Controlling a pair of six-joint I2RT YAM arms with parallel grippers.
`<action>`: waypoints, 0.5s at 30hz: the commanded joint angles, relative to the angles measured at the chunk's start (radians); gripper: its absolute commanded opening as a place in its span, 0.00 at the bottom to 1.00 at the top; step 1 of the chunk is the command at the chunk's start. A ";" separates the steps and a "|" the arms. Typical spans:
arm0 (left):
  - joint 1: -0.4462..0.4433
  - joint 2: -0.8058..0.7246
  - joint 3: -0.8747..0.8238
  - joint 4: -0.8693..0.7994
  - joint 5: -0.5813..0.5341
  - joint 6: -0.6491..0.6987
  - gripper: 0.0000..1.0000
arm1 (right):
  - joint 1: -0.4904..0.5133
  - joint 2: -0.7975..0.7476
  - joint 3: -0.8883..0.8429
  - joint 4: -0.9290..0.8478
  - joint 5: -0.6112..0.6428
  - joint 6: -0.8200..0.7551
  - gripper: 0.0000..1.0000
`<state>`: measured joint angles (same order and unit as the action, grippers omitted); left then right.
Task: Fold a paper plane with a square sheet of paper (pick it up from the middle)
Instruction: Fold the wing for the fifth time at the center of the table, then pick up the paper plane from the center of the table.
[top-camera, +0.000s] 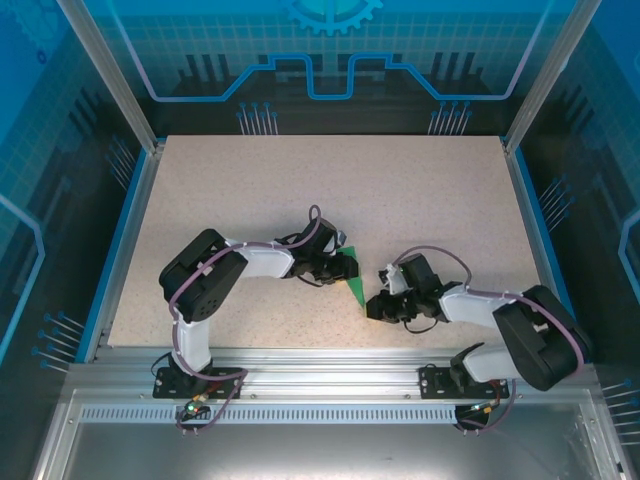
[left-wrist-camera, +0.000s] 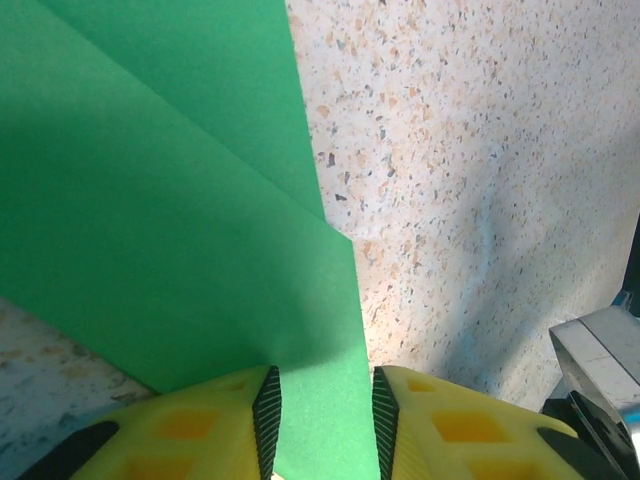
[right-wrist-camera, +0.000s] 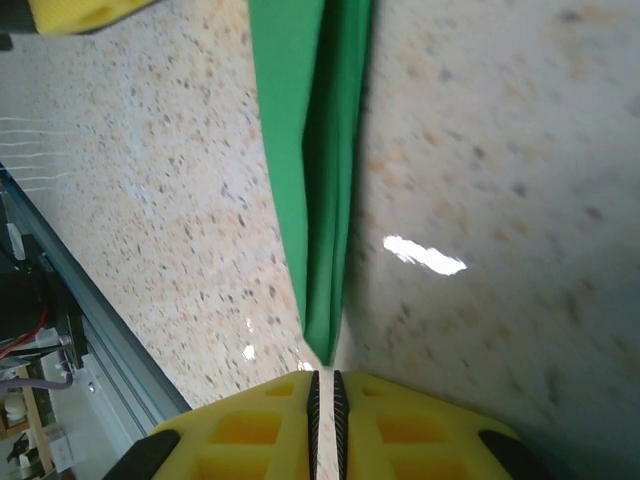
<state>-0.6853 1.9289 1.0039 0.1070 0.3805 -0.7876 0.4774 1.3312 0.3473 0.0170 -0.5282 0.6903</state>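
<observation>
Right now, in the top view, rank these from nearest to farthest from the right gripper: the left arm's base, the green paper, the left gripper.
1. Green paper, just left of the right gripper.
2. Left gripper, farther left, at the paper.
3. Left arm's base, near edge, leftmost.

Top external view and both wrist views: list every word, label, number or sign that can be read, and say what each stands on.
None can be read.
The folded green paper is blank.
The blue back wall carries a gear emblem and line patterns, with no letters or numbers.
The speckled table bears no marking.
</observation>
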 joint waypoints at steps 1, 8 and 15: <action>-0.002 0.002 -0.020 -0.041 -0.025 0.001 0.37 | -0.033 -0.104 0.004 -0.120 0.034 -0.011 0.16; -0.005 -0.182 -0.053 -0.045 -0.043 0.002 0.58 | -0.076 -0.364 0.070 -0.332 0.295 -0.024 0.31; -0.010 -0.328 -0.112 -0.145 -0.168 -0.064 0.66 | -0.094 -0.431 0.038 -0.264 0.278 0.001 0.40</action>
<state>-0.6876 1.6375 0.9234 0.0467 0.2871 -0.8146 0.4034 0.9066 0.3977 -0.2379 -0.2619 0.6830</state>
